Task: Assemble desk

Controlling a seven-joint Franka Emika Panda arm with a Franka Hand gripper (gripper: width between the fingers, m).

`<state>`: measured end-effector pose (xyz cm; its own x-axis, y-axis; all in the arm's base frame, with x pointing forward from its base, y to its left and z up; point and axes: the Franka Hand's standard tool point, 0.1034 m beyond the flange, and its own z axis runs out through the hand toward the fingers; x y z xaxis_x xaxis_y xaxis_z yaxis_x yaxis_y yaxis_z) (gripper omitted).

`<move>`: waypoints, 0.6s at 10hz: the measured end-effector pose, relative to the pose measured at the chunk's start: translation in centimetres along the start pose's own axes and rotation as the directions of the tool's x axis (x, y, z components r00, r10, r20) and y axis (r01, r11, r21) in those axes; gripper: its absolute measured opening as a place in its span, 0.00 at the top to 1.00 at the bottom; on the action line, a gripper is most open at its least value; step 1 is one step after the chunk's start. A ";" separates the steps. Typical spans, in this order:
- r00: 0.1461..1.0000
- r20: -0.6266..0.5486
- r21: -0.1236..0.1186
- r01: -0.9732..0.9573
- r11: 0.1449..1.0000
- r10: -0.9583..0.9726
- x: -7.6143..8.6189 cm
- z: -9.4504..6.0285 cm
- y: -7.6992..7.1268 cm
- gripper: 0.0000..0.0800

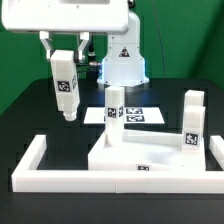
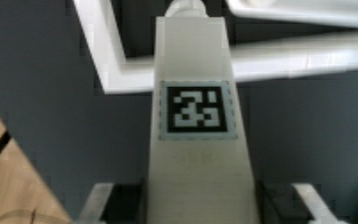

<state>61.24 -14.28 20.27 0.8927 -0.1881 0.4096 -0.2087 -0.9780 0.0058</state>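
Note:
My gripper (image 1: 64, 62) is shut on a white desk leg (image 1: 66, 92) with a square tag and holds it upright above the black table, at the exterior view's left, apart from the other parts. In the wrist view the same leg (image 2: 197, 110) runs out from between my fingers (image 2: 306, 203). The flat white tabletop (image 1: 150, 153) lies inside the U-shaped wall. Three more legs stand upright on it, one at its back left corner (image 1: 115, 105) and two at its right side (image 1: 192, 122).
The low white U-shaped border wall (image 1: 100, 178) runs around the tabletop's front and sides. The marker board (image 1: 140, 116) lies flat behind the tabletop. The arm's white base (image 1: 122, 62) stands at the back. In the wrist view a white corner edge (image 2: 114, 55) shows beyond the leg.

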 end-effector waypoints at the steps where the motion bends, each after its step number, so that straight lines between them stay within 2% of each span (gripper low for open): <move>1: 0.999 -0.040 -0.004 0.011 1.000 -0.011 -0.7 0.5 -0.3 0.64; 3: 0.988 -0.152 -0.039 0.014 0.999 -0.020 -0.7 0.4 -0.4 0.64; 4: 0.976 -0.216 -0.078 0.021 0.997 -0.037 -0.8 0.4 -0.1 0.64; 5: 0.979 -0.202 -0.070 0.012 0.997 -0.026 -1.5 1.2 -0.7 0.64; 6: 0.981 -0.194 -0.064 0.011 0.998 -0.023 -1.5 1.1 -0.7 0.64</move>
<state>60.52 -13.47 18.64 0.8026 -0.1441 0.5789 -0.2242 -0.9721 0.0688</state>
